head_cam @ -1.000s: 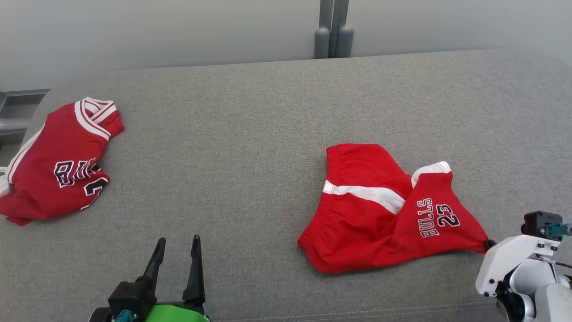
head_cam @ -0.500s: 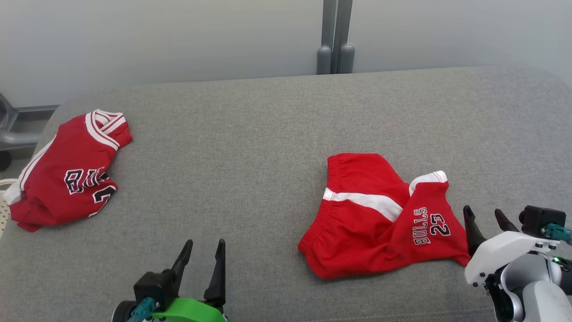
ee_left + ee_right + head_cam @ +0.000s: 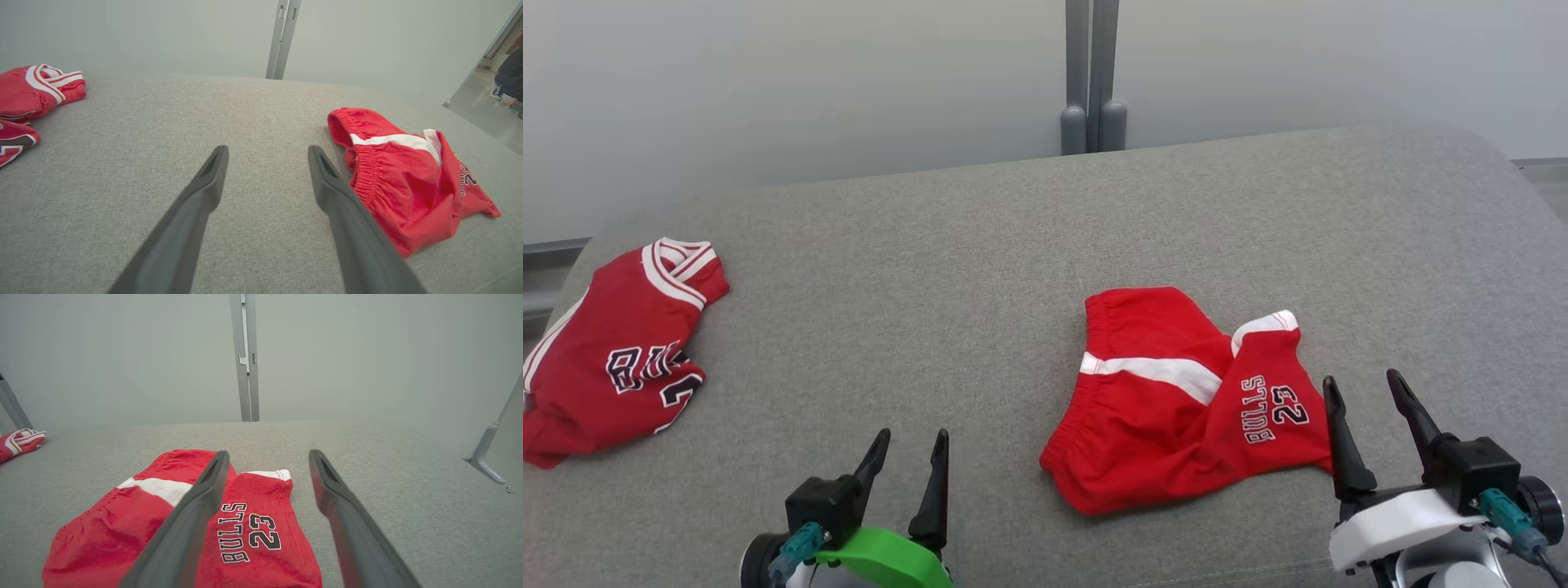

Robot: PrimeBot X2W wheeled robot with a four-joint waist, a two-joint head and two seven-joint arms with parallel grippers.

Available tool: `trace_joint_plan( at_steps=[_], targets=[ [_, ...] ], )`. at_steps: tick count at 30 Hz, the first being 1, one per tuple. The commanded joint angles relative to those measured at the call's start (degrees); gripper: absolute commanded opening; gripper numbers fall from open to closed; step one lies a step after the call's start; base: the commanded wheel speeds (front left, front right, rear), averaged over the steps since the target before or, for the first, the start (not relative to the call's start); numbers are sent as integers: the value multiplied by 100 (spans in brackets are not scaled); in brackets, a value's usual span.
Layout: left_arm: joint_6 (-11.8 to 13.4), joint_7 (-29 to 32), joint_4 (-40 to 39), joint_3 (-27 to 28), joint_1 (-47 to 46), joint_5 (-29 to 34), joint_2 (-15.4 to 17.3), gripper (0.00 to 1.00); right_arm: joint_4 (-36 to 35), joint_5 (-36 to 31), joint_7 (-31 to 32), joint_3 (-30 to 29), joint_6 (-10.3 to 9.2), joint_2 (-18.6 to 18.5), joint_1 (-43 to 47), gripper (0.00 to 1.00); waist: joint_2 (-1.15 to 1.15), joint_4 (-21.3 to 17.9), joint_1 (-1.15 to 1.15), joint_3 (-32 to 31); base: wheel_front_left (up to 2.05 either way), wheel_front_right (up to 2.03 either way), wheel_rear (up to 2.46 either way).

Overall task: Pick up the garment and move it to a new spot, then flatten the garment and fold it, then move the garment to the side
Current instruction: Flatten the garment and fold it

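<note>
The garment, a pair of red shorts (image 3: pixel 1168 408) with a white stripe and "BULLS 23" lettering, lies crumpled right of centre on the grey cushion (image 3: pixel 931 269). My right gripper (image 3: pixel 1361 377) stands open just right of the shorts' near right corner, with nothing between its fingers. In the right wrist view the shorts (image 3: pixel 261 490) lie under and left of that gripper (image 3: pixel 268 453). Open and empty, my left gripper (image 3: pixel 913 433) hovers at the front, left of the shorts. In the left wrist view, the shorts (image 3: pixel 400 175) sit to the right of that gripper (image 3: pixel 267 149).
A second red garment, a jersey (image 3: pixel 613 359) with white trim, lies bunched at the cushion's far left edge. A grey post (image 3: pixel 1090 82) rises behind the cushion against a pale wall. A person (image 3: pixel 508 77) shows far off at the right of the left wrist view.
My right gripper has opened, let go of the shorts' right corner and drawn back with its fingers pointing forward. The shorts still lie crumpled. The head camera has shifted.
</note>
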Motion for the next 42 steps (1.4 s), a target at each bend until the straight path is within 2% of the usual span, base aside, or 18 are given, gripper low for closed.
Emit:
trace_joint_plan(
  at_steps=[1, 11, 18, 24, 27, 33, 34, 39, 40, 42],
  targets=[
    [-46, 53, 42, -35, 19, -49, 39, 100, -59, -118, -61, 37, -2, -18, 103, 100, 0, -102, 0, -45, 0, 0, 0],
    [-332, 888, 542, -426, -700, -436, 41, 100, -195, -258, -166, 246, -2, -16, 188, 100, 0, -777, 0, 129, 0, 0, 0],
    [-333, 1562, 1027, -554, -1451, -871, 9, 100, -155, -150, -182, 368, -2, -16, 91, 100, 0, -1225, 0, 345, 0, 0, 0],
    [-64, 2298, 1395, -577, -2089, -1299, 0, 100, -132, -61, -185, 463, -2, -15, 16, 100, 0, -1489, 0, 551, 0, 0, 0],
    [101, 2478, 1449, -614, -2332, -1589, 0, 100, -111, -7, -192, 486, -2, -15, -17, 100, 0, -1567, 0, 669, 0, 0, 0],
    [365, 2750, 1636, -715, -2673, -1708, 0, 100, -75, 54, -211, 529, -2, -15, -91, 100, 0, -1652, 0, 827, 0, 0, 0],
    [477, 2830, 1739, -714, -2751, -1744, 1, 100, -56, 70, -217, 540, -2, -14, -115, 100, 0, -1667, 0, 872, 0, 0, 0],
    [618, 2952, 1915, -736, -2899, -1798, 0, 100, -16, 101, -225, 579, -2, -15, -147, 100, 0, -1702, 0, 948, 0, 0, 0],
    [615, 2957, 1935, -741, -2901, -1833, 1, 93, -10, 114, -226, 579, -2, -15, -151, 100, 0, -1700, 0, 957, 0, 0, 0],
    [594, 2974, 1958, -771, -2932, -1859, 1, 42, 2, 125, -230, 577, -2, -15, -152, 100, 0, -1688, 0, 972, 0, 0, 0]
  ],
)
